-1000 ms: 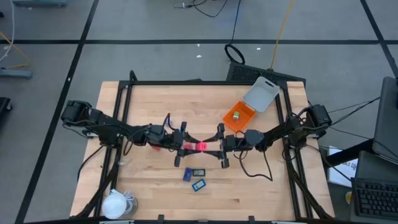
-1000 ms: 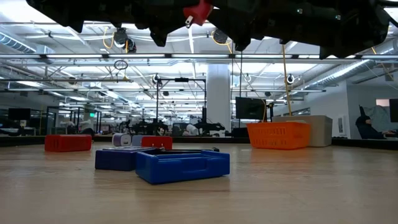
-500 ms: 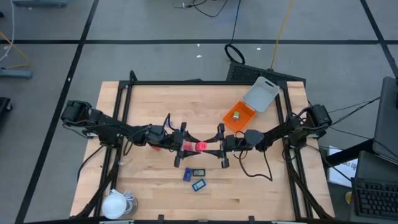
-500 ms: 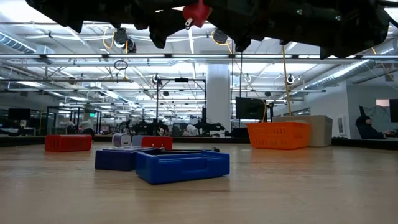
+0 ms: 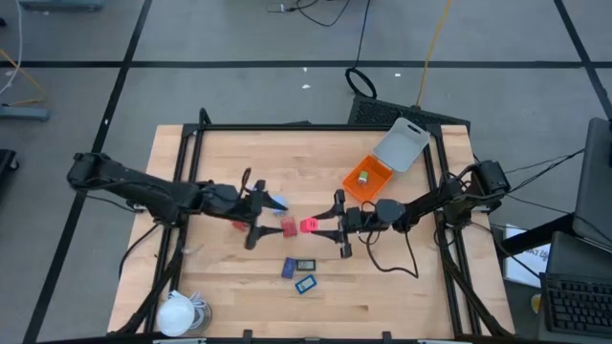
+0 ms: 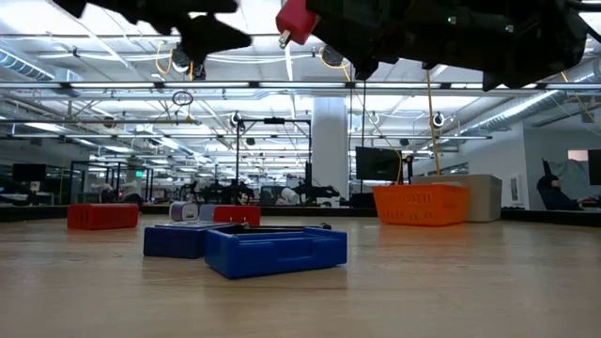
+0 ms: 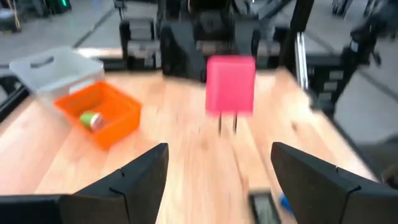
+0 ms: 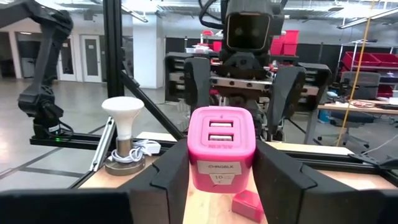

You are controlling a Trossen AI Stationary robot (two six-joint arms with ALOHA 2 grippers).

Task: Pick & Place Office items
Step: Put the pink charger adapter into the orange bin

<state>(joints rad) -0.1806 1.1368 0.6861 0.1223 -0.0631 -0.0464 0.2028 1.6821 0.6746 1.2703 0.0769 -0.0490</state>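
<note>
Possession of the pink charger has just passed from one arm to the other: closest in, the right gripper pinches it between its two fingers, lifted clear of the table over the middle of the board, socket face turned toward that arm's own camera. Just beyond it, the left gripper, which half a second ago sat tight against the same piece, has spread its fingers wide and drawn back toward its own side, so a clear gap now lies between it and the charger and nothing sits between its fingers. A red block lies on the wood below that gap. I read this as a mid-air handover completed, which leaves the right arm free to carry the piece on alone. Farther off on the right arm's side, the orange tray stands open with its grey lid beside it, seemingly the place for the drop, while the blue flat pieces near the front edge are not yet picked
</note>
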